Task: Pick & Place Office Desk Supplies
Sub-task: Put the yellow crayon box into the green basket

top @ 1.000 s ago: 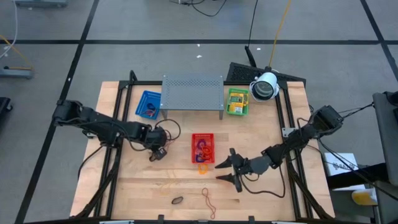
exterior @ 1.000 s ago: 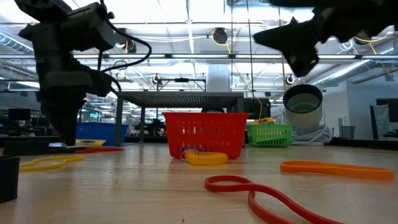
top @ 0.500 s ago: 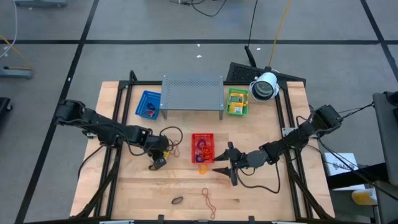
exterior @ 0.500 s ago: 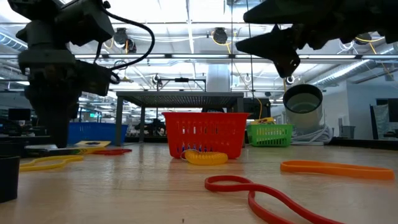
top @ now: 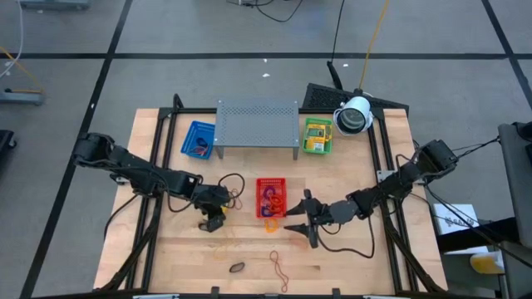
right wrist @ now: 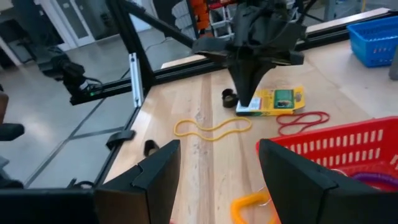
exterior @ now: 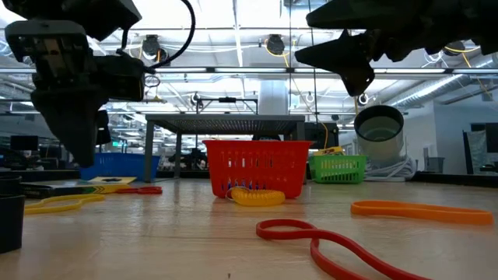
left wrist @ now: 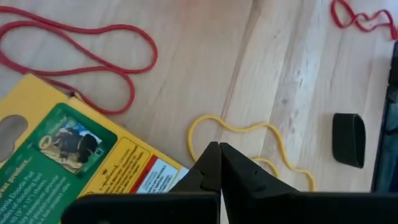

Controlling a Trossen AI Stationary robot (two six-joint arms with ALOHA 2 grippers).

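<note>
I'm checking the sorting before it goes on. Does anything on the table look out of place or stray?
Several supplies lie loose on the wood instead of in a basket: a yellow-and-green packet with a red band and a yellow band beside it under the shut left gripper, and an orange loop just outside the red basket.

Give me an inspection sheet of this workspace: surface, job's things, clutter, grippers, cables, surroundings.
Surface: wooden table, a red band and a small dark item toward the front.
Job's things: red basket holds bands; orange band just in front of it; yellow-and-green packet, red band and yellow band under the left arm; packets in green basket.
Clutter: grey rack, blue basket, small black item.
Grippers: left gripper shut, tip at the packet's edge; right gripper open, empty, beside the red basket.
Cables: black cable looped at the left wrist.
Surroundings: grey floor, taped lines.
</note>
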